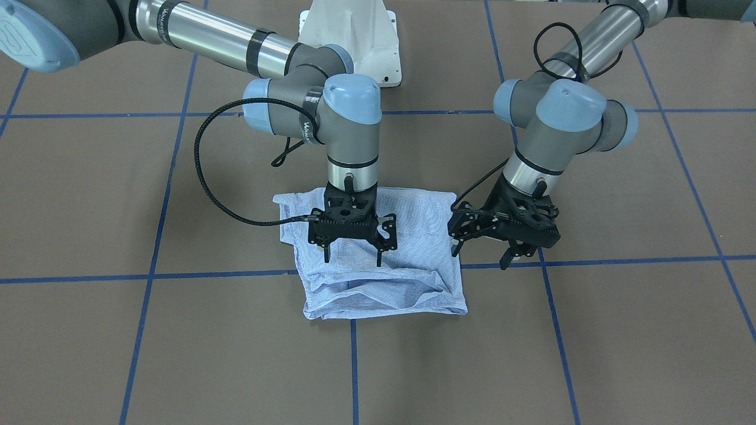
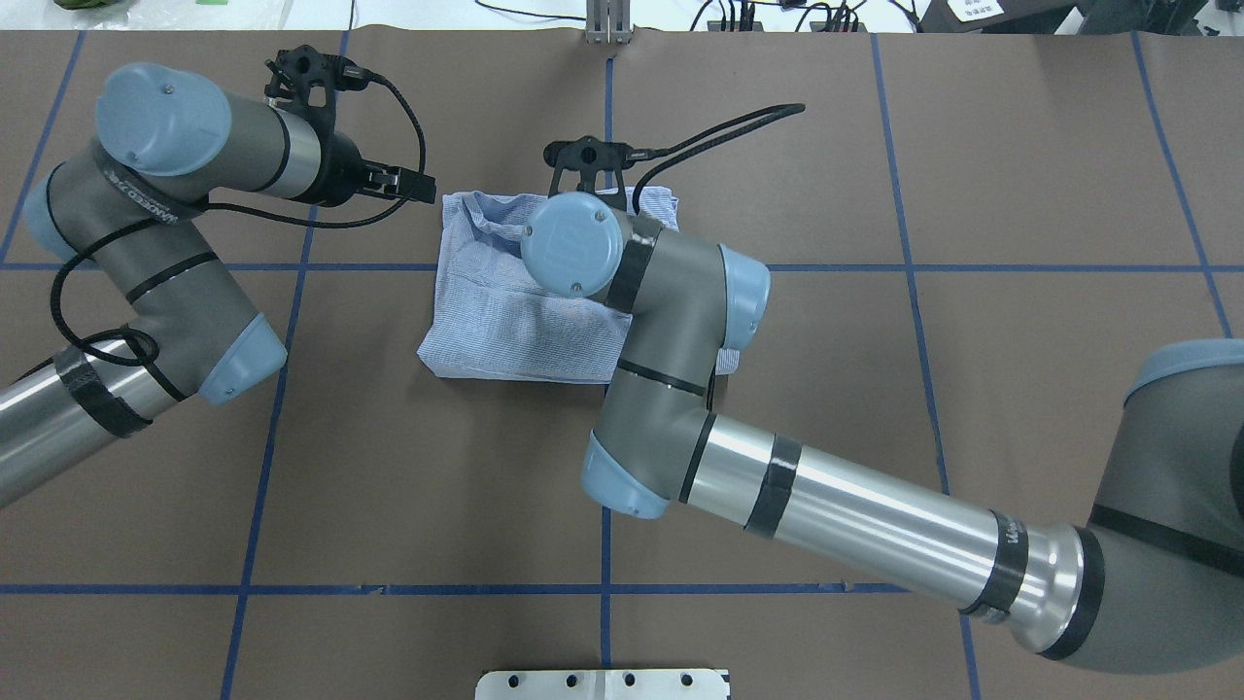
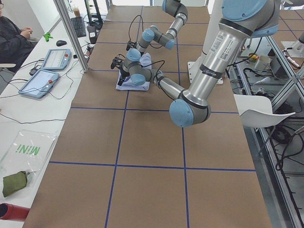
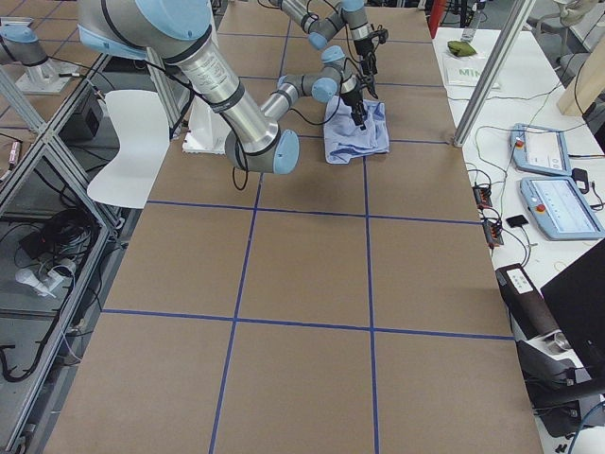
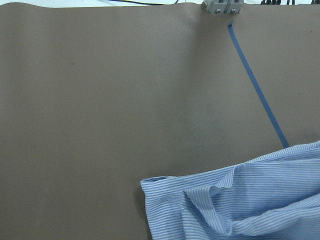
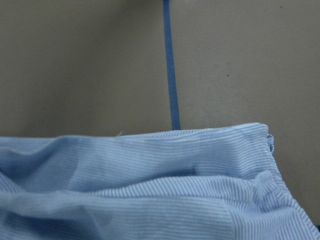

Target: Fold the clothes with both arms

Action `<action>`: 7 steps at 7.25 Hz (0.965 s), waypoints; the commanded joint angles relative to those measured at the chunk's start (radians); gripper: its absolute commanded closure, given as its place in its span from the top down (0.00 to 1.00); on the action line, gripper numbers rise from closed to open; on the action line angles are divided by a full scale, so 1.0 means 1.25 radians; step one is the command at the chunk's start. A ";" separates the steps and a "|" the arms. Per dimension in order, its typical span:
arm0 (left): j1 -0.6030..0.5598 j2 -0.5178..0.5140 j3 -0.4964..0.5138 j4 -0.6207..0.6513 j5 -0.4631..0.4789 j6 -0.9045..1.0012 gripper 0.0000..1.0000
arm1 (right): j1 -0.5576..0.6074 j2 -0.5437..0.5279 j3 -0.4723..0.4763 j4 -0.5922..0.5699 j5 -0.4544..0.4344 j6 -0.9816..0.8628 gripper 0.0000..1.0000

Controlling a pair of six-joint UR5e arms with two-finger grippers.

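Both jaws apart, right arm [image 1: 351, 141] over striped shirt [image 1: 384, 289], left arm [image 1: 561, 118] beside, bag [image 3: 26, 152] perhaps reading "MINI".

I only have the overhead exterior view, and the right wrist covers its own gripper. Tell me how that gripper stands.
Observer: From the front-facing view, the right gripper is open and points down over the shirt. I cannot tell whether its tips touch the cloth.
Operator: Now check the left one against the cloth.
Observer: The left gripper is open too. It is tilted beside the shirt's side edge, over the bare table, and pinches no cloth.
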 commanded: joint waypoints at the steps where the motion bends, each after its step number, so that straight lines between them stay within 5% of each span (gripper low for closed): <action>1: -0.007 0.007 -0.003 -0.002 -0.005 0.006 1.00 | -0.027 -0.014 -0.019 0.005 -0.080 -0.156 0.96; 2: -0.007 0.009 -0.007 -0.002 -0.005 0.001 1.00 | -0.006 -0.007 -0.042 0.014 -0.079 -0.161 0.90; 4: -0.007 0.030 -0.034 -0.001 -0.005 0.001 1.00 | 0.047 -0.003 -0.186 0.230 -0.083 -0.165 0.89; 7: -0.007 0.031 -0.038 -0.001 -0.005 0.000 1.00 | 0.097 0.008 -0.193 0.236 -0.085 -0.211 0.86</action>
